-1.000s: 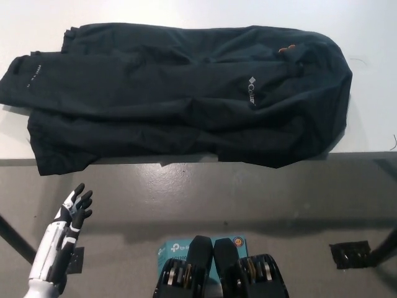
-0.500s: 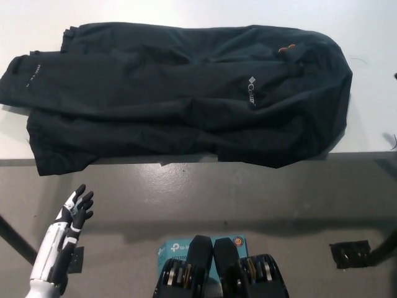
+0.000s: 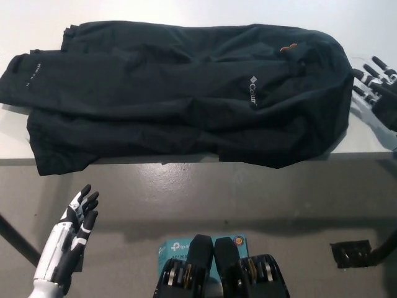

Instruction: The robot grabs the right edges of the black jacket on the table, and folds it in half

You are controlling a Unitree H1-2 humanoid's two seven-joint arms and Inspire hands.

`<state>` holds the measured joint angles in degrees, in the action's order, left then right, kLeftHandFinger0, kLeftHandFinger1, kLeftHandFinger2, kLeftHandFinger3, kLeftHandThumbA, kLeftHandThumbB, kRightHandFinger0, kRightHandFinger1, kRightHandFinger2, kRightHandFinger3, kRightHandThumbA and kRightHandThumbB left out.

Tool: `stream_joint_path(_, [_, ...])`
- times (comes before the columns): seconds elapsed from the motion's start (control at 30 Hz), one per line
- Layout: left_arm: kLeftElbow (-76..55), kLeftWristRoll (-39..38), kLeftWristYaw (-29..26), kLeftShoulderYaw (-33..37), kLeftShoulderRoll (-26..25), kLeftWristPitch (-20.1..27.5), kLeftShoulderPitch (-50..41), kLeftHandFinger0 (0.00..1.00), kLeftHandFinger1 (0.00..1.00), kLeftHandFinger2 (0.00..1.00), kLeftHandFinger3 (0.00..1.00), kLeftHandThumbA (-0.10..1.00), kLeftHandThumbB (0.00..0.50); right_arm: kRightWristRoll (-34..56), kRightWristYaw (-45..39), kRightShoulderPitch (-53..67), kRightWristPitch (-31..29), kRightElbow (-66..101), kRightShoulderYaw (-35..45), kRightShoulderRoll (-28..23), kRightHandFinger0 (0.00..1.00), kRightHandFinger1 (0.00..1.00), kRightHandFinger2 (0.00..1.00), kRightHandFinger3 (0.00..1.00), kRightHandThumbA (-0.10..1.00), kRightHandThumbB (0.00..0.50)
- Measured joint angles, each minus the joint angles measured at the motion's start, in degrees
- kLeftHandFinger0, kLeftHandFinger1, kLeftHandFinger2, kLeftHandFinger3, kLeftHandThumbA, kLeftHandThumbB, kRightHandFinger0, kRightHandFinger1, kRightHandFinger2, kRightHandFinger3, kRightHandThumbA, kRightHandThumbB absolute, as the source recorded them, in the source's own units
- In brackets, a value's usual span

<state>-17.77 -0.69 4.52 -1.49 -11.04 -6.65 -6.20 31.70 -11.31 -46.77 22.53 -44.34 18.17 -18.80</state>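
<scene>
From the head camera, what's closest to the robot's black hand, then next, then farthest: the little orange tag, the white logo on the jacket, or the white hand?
From the right hand:
1. Orange tag, near the black jacket's upper right.
2. White logo, farther left, mid-jacket.
3. Left hand, far off at the lower left, below the table edge.

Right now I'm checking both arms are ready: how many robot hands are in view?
2. The white left hand hangs open at lower left, below the table edge. The black right hand is open at the right edge, beside the black jacket.
</scene>
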Motion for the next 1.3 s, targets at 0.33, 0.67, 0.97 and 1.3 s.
stream_joint_path(0.33, [-0.33, 0.09, 0.14, 0.1, -0.31, -0.49, 0.07, 1.0, 1.0, 1.0, 1.0, 0.88, 0.01, 0.11, -2.38, 0.0, 0.02, -3.1, 0.7, 0.15, 1.0, 1.0, 1.0, 1.0, 1.0, 0.35])
stream_joint_path(0.67, [-0.47, 0.49, 0.12, 0.09, -0.38, -0.64, 0.28, 1.0, 1.0, 1.0, 1.0, 0.89, 0.02, -0.21, -3.82, 0.0, -0.11, -5.76, 0.87, 0.17, 1.0, 1.0, 1.0, 1.0, 1.0, 0.341])
stream_joint_path(0.97, [-0.54, 0.99, 0.13, 0.09, -0.4, -0.74, 0.85, 1.0, 1.0, 1.0, 1.0, 0.9, 0.022, -1.15, -3.99, -0.01, -0.85, -6.17, 0.84, 0.3, 1.0, 1.0, 1.0, 1.0, 1.0, 0.351])
stream_joint_path(1.3, [-0.79, 1.82, 0.12, 0.1, -0.39, -0.93, 1.09, 1.0, 1.0, 1.0, 1.0, 0.88, 0.013, -1.77, -4.17, -0.32, -1.79, -6.04, 0.53, 1.61, 1.0, 1.0, 1.0, 1.0, 1.0, 0.377])
